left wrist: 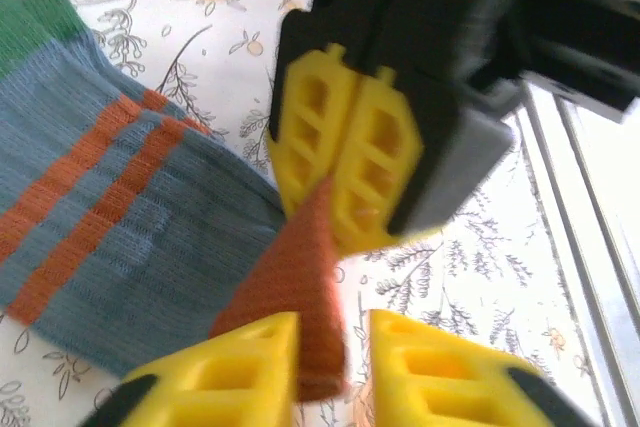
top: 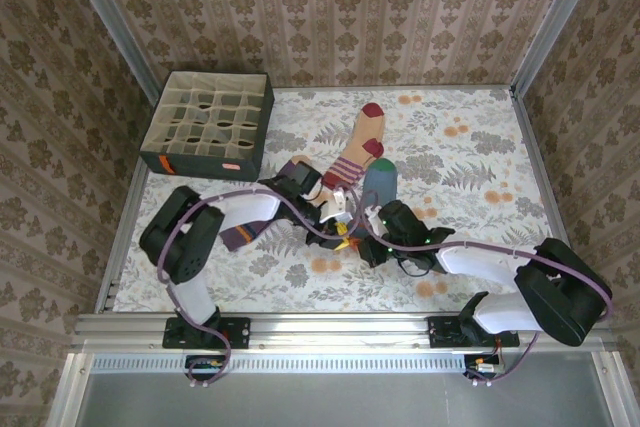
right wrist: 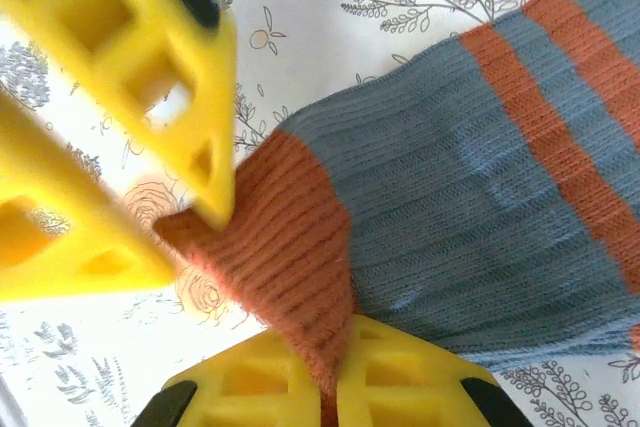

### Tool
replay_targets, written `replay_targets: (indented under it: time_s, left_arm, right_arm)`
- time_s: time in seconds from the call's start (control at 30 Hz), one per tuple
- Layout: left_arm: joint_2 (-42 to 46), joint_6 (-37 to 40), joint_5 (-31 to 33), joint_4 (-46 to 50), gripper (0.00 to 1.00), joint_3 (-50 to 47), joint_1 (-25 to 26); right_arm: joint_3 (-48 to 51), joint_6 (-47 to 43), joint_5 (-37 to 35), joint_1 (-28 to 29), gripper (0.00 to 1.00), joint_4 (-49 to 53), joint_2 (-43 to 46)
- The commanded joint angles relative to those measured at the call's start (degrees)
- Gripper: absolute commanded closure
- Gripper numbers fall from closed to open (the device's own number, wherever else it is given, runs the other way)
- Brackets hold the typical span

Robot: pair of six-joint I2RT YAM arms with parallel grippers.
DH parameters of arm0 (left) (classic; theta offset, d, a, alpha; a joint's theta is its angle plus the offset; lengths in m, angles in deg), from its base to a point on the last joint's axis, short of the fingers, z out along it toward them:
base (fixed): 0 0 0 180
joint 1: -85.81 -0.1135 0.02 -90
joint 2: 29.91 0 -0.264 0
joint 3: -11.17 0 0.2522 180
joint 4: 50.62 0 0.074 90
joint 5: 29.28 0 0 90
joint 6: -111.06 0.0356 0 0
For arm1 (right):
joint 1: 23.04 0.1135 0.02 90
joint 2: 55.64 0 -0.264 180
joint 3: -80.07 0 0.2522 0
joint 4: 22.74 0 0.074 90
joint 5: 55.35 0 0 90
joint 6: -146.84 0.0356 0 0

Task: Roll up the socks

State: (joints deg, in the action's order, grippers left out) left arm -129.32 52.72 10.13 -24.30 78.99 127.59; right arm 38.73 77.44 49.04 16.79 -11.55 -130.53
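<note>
Lying on the floral-print table cover near the middle of the table, the blue-grey knit sock points its green toe away from the arms. Its orange ribbed cuff is lifted between both grippers. The right gripper has its yellow fingers pressed together on the cuff's edge. The left gripper straddles another corner of the cuff with a sliver of gap at one pad, so I cannot tell whether it truly pinches. A peach knit sock with a maroon toe lies just left of the blue-grey one. A purple knit sock lies farther left by the left arm. In the far left corner, a dark fabric grid box carries a pale label, too small to read.
</note>
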Motion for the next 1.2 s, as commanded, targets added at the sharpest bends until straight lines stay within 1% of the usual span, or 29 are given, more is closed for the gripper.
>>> replay_targets:
  time_s: [0.0, 0.03, 0.13, 0.23, 0.37, 0.57, 0.67, 0.77, 0.8, 0.9, 0.93, 1.0, 1.03, 1.1, 1.17]
  left_arm:
    - [5.8, -2.5, -1.3, -12.5, 0.59, -5.1, -0.8]
    - [6.8, -3.0, -0.6, -14.7, 0.54, -6.4, -0.8]
    - [8.9, -3.5, 1.5, -18.3, 0.46, -9.4, -0.5]
    - [8.6, -1.6, 2.8, -16.3, 0.43, -9.1, 0.5]
    - [6.5, 0.9, 4.9, -12.1, 0.40, -7.6, 2.1]
    - [4.1, 1.2, 5.8, -12.7, 0.41, -7.6, 2.5]
    - [3.0, 1.0, 4.9, -12.1, 0.48, -7.0, 2.6]
    - [1.7, 0.3, 3.7, -11.7, 0.62, -6.2, 2.7]
    - [1.0, 0.1, 3.3, -11.0, 0.70, -5.5, 2.9]
    - [-1.1, -0.4, 2.8, -9.4, 0.85, -3.9, 3.3]
    - [-1.8, -0.7, 2.9, -9.1, 0.89, -3.6, 3.5]
    - [-2.9, -1.8, 3.4, -8.9, 0.94, -2.9, 3.7]
    - [-3.5, -2.9, 3.5, -9.0, 0.94, -2.4, 3.8]
    - [-5.0, -5.8, 4.3, -8.8, 0.95, -1.2, 3.7]
    - [-6.5, -8.0, 5.5, -8.0, 0.95, 0.0, 3.8]
  right_arm:
    - [-2.3, 1.3, 10.3, -2.6, 1.00, 2.5, -2.3]
    - [-2.9, 1.1, 11.8, -2.9, 1.00, 3.0, -2.9]
    - [-5.1, -0.6, 16.2, -4.1, 1.00, 6.3, -6.2]
    - [-6.6, -1.7, 19.5, -5.3, 1.00, 8.3, -8.2]
    - [-7.7, -2.6, 22.2, -6.6, 1.00, 10.2, -9.6]
    - [-8.9, -3.5, 25.7, -7.9, 1.00, 12.6, -10.8]
    - [-9.2, -4.0, 27.1, -8.3, 1.00, 13.7, -11.8]
    - [-9.5, -4.2, 28.5, -8.7, 1.00, 14.0, -12.8]
    - [-9.5, -4.2, 28.9, -8.8, 1.00, 14.0, -13.1]
    - [-9.6, -3.9, 29.5, -9.1, 1.00, 13.8, -13.2]
    - [-9.6, -3.8, 29.5, -9.2, 1.00, 13.8, -13.1]
    - [-9.5, -3.5, 29.5, -9.4, 1.00, 13.8, -12.8]
    - [-9.4, -3.2, 29.4, -9.5, 0.98, 13.8, -12.4]
    - [-9.2, -2.4, 28.1, -9.8, 0.92, 14.1, -11.4]
    - [-8.9, -1.7, 25.0, -10.0, 0.76, 14.8, -9.3]
